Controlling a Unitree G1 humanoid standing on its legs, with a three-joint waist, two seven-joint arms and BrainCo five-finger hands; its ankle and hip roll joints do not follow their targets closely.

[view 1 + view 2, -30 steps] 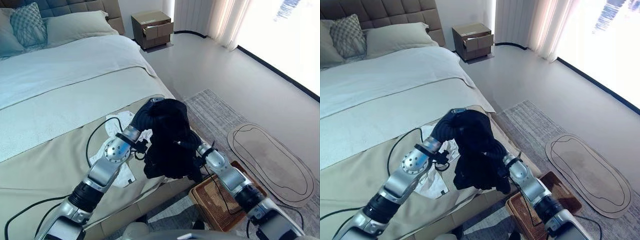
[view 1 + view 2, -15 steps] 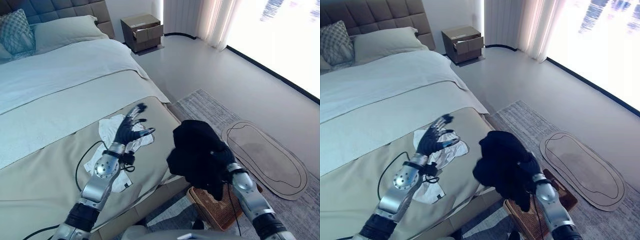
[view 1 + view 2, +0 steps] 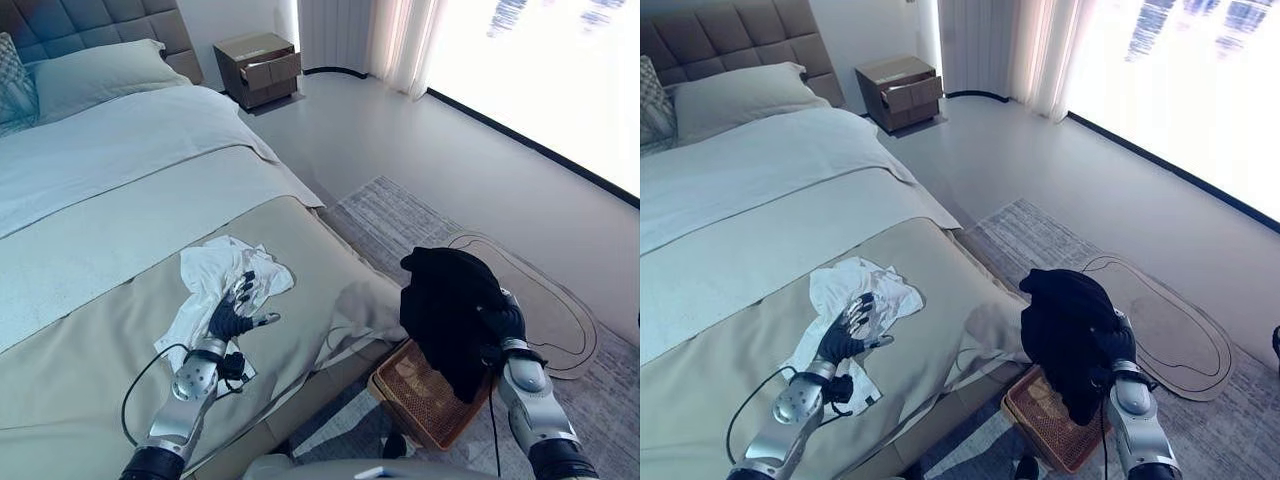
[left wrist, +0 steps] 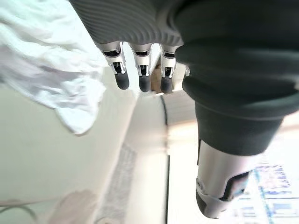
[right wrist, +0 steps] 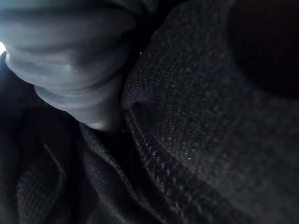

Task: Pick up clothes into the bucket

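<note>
Right hand (image 3: 503, 322) has swung the black garment (image 3: 446, 300), fingers clamped, above the wicker basket (image 3: 415, 387) at 5 o'clock for release; left hand (image 3: 232, 315) fingers apart over the white shirt (image 3: 215, 268).

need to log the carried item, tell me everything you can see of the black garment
The black garment is dark woven cloth with a stitched seam, bunched into a lump. The right hand holds it up in the air, past the edge of the bed. Its lower end hangs over the brown woven basket on the floor; whether it touches the basket is unclear.

Bed (image 3: 90, 190) with pillow (image 3: 90, 75), nightstand (image 3: 258, 68), oval mat (image 3: 545, 300) on rug (image 3: 400, 215)
</note>
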